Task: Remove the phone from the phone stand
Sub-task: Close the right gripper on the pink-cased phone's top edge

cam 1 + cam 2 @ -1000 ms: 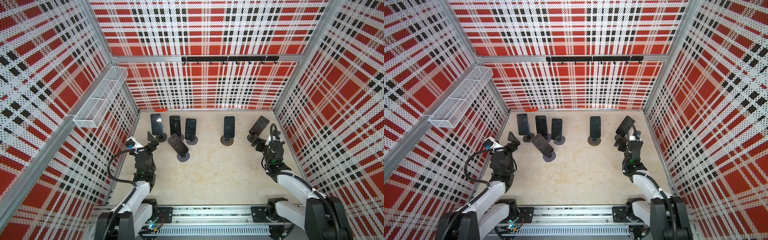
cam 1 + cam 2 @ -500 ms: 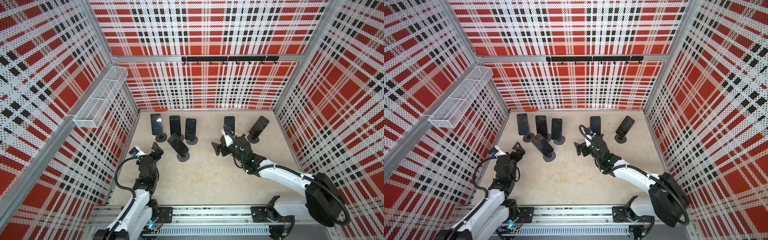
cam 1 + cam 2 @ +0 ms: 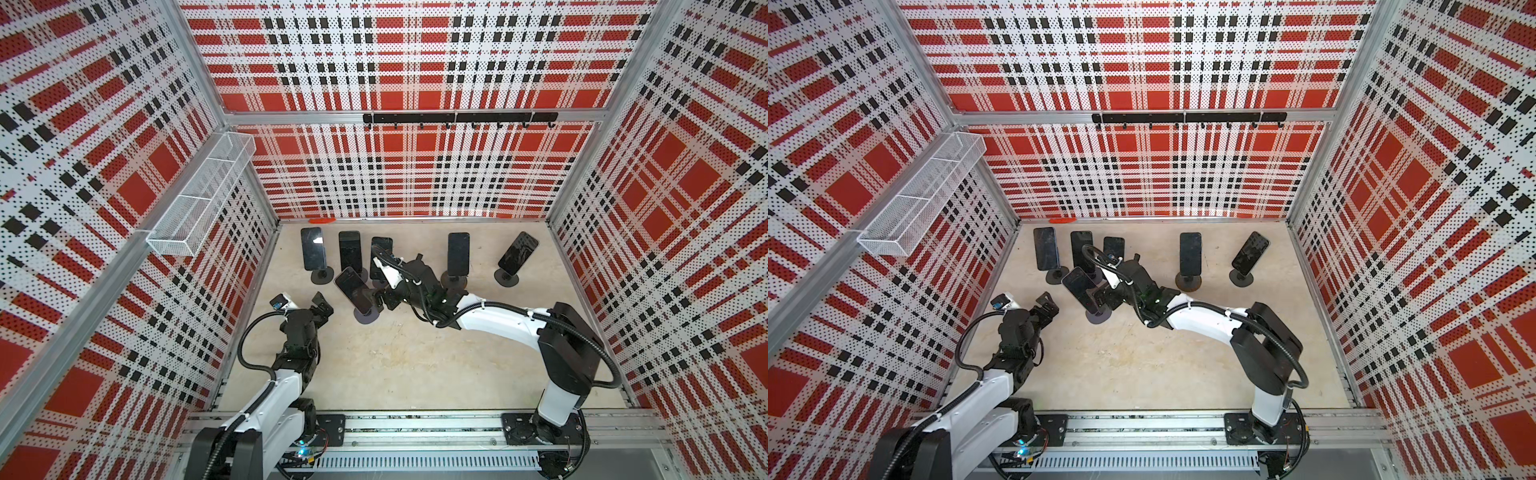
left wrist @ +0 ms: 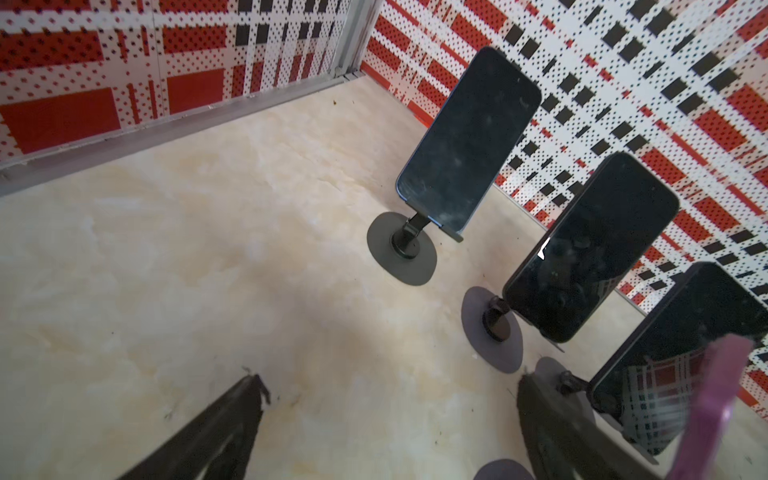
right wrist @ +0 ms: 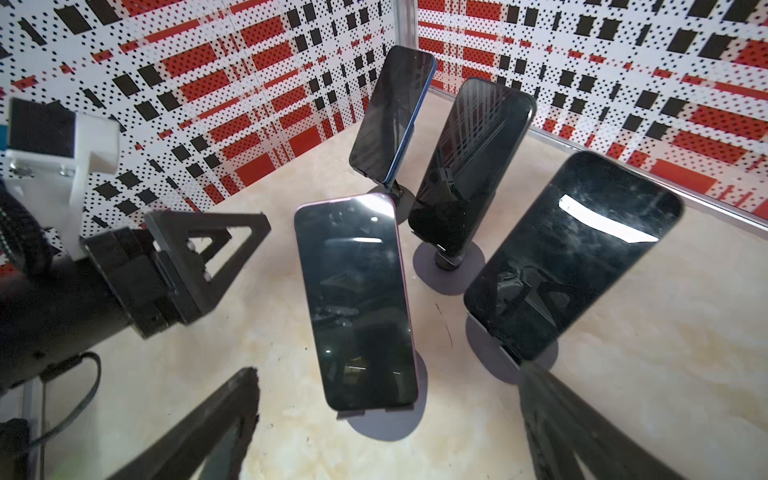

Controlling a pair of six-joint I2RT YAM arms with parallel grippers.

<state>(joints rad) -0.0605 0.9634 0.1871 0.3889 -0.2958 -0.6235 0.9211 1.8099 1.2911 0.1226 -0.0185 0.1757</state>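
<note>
Right jaws spread wide and empty, poised at the pink-edged phone [image 5: 357, 303]. It sits on its stand [image 5: 386, 424], left of centre in both top views, just below the row of other phones [image 3: 349, 251]. Left jaws released too, waiting nearby. No grip yet; grasping and lifting off remain.

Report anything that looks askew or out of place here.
The pink-edged phone stands in front of the back row of phones, turned at a slant. The rightmost phone is slanted too.
</note>
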